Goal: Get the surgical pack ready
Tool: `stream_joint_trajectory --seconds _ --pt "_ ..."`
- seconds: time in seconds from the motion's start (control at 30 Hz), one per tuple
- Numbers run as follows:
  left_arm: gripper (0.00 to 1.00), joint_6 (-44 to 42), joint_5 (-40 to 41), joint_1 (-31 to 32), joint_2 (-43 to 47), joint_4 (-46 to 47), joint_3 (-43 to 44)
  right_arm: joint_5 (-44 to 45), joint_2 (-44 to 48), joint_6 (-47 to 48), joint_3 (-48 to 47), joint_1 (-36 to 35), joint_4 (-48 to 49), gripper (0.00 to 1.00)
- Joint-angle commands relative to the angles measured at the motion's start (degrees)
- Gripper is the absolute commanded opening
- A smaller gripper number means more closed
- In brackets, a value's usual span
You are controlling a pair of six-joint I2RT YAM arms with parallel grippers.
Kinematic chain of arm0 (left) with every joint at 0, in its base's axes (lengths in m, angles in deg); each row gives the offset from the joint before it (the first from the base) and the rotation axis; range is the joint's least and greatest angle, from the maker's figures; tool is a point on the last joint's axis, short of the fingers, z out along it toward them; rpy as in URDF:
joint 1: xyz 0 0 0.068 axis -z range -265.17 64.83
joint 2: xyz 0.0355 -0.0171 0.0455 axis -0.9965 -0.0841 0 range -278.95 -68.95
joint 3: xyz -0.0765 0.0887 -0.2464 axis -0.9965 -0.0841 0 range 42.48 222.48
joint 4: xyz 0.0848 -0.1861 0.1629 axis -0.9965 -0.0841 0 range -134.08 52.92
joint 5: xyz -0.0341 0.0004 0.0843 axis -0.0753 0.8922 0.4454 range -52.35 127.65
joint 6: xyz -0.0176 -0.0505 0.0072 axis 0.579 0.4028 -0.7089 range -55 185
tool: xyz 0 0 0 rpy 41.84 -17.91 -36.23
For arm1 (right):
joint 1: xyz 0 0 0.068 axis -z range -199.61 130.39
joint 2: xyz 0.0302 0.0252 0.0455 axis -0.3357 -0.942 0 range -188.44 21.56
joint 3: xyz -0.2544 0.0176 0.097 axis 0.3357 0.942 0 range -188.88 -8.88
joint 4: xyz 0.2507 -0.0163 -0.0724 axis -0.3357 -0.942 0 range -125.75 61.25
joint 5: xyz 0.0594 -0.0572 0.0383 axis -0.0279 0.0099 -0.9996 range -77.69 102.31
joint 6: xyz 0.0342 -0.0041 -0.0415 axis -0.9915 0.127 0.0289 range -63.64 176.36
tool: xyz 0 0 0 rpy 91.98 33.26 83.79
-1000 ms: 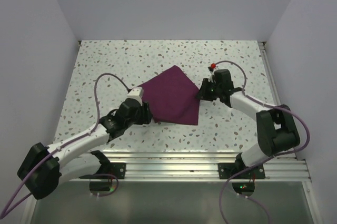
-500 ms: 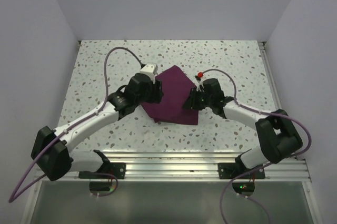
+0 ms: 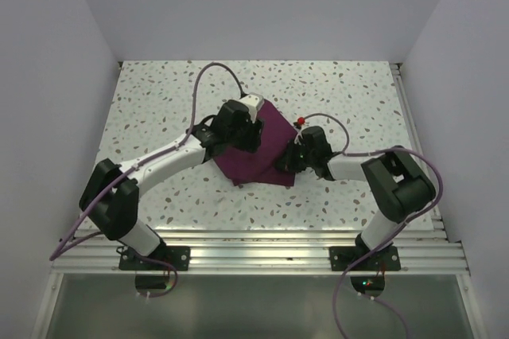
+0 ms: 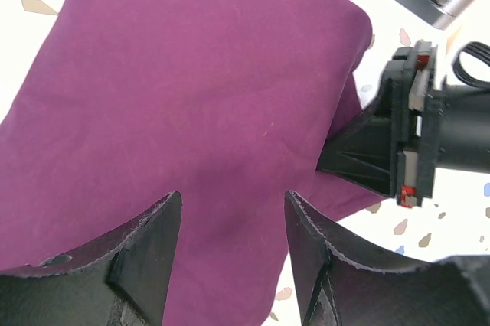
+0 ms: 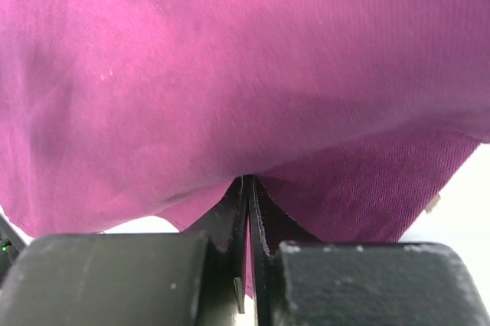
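Cloth [image 3: 269, 148], folded purple, lies at centre of bench [image 3: 159, 100]; right gripper [image 5: 246, 188] jaws clenched on its right edge, left gripper [image 4: 230, 211] jaws released above it, so advise drawing the fold low, flat, slowly.

A folded purple cloth [image 3: 267, 150] lies on the speckled table [image 3: 159, 100]. The left pincer [image 3: 248, 138] hangs over the far left part of the cloth. The right pincer [image 3: 286, 161] sits low at the cloth's right edge, touching it. Purple cables [image 3: 208, 72] loop up from both arms.
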Motion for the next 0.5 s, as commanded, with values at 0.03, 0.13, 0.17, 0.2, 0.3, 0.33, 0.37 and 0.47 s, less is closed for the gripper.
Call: stream_joint_trajectory --seconds 0.03,0.13,0.17,0.2,0.3,0.33,0.37,0.47 --pt "0.60 -4.0 -2.1 0.6 -3.2 -0.7 4.0 4.8 3.1 -0.3 4.8 0.0 -2.8 0.00" --pt "0.60 -5.6 -2.2 1.4 -7.1 -2.7 6.7 5.3 6.2 -0.1 6.6 0.0 -5.6 0.00" --pt "0.60 -6.2 -2.2 1.8 -8.2 -3.9 8.5 5.4 6.6 0.0 6.8 0.1 -6.4 0.00" --pt "0.59 -7.1 -2.0 2.1 -10.3 -4.6 9.5 5.6 7.7 0.0 7.2 0.1 -7.0 0.00" --pt "0.58 -8.4 -1.4 3.1 -13.8 -7.7 13.3 6.4 9.1 -0.2 8.2 0.0 -9.3 0.00" --pt "0.57 -8.5 -1.6 3.3 -14.5 -8.5 14.3 6.6 9.9 -0.4 8.7 0.0 -10.1 0.00" --pt "0.58 -8.8 -2.9 3.4 -15.1 -8.6 14.8 6.9 10.6 -0.4 9.0 0.0 -10.5 0.00" --pt "0.57 -9.6 -5.6 3.5 -16.8 -8.8 15.4 7.7 12.0 0.0 9.6 -0.1 -11.5 0.00"
